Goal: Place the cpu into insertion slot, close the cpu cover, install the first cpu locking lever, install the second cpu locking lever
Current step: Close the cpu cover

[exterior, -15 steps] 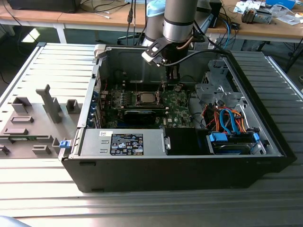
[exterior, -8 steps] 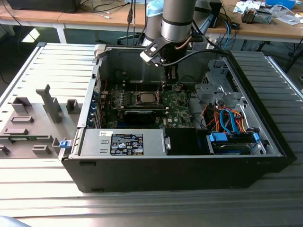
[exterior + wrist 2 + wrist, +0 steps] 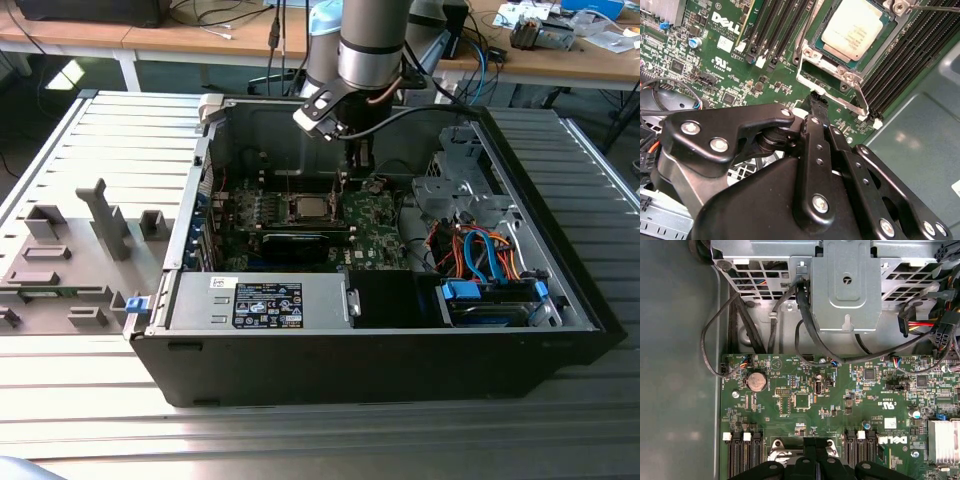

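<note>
The gripper (image 3: 816,102) is seen closest in the second wrist view. Its two black fingers are pressed together into one thin tip, and nothing can be seen held between them. The tip is set down just beside the raised cpu cover (image 3: 861,100), at the edge of the insertion slot (image 3: 842,75) nearest the gripper. Whether the cover is touched cannot be told. The fingers are probably kept together so that the narrow tip can fit among the small parts and push on the cpu cover to close it. Just past the tip, the cpu (image 3: 855,27) is laid flat in the slot with its shiny top up, so it is judged to be placed already. The cpu cover (image 3: 871,59) seems to be still open beside it, so the chip is not yet pressed in. Long black memory slots (image 3: 900,55) are lined up on both sides of the slot, near the middle of the green board (image 3: 715,60). Farthest out, in the exterior view, the computer case (image 3: 400,350) is laid on its side with its top open, so the board can be reached from above.
</note>
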Controlling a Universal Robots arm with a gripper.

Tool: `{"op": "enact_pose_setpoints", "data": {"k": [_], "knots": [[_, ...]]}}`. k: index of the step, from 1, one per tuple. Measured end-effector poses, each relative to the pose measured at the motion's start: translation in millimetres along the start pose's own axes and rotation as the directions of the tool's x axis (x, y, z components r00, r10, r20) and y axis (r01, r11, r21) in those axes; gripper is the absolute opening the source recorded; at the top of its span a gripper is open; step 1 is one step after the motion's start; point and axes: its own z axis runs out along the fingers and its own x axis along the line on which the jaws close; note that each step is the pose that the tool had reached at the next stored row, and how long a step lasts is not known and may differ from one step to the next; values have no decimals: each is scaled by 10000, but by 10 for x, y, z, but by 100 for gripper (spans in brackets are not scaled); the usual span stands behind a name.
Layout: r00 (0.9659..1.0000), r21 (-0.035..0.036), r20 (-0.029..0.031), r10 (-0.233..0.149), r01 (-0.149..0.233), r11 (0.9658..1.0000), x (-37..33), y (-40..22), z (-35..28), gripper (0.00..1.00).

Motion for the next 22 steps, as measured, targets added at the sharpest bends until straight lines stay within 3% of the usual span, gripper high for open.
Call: {"op": "enact_pose_setpoints", "data": {"k": [18,22], "knots": [[10000,-1,0,1,-1,10000,0,-69,-2,11],[10000,-1,-3,1,-1,10000,0,-109,-2,11]]}}
